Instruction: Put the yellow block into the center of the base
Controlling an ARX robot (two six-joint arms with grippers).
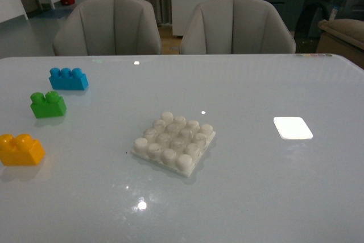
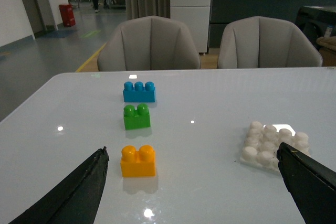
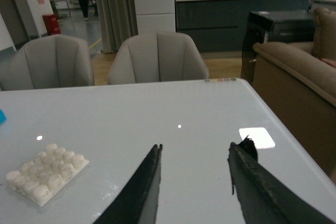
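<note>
– Pale glossy table (image 1: pixel 256 197), two grey chairs (image 1: pixel 108 27) behind it. So how much of the job is done?

– I would say nothing yet. The base (image 1: pixel 174 142) lies near the middle of the table, and all of its studs are bare. No brick sits on it.

– And the yellow block (image 1: pixel 21 149)?

– It stands upright on the table, well to the left of the base, with its two studs on top. Nothing touches it. It is the first in a row of three. Past it, farther from the robot, come the green brick (image 1: pixel 48 104) and then the blue brick (image 1: pixel 68 78), both also left of the base.

– What about the grippers?

– The left gripper (image 2: pixel 192 150) has its fingers (image 2: pixel 79 192) wide apart and is empty. In its wrist view the yellow block shows between the fingers but farther out, not inside the grasp. The right gripper (image 3: pixel 195 146) is also parted and holds nothing. The flat white rectangle (image 1: pixel 293 128), right of the base, is not part of the task.

– So what remains?

– In my judgement, everything. The yellow block must be reached and grasped, probably by the left arm because it is on that side. Then it must be carried over the base, lined up with the four middle studs, and pressed down.
</note>
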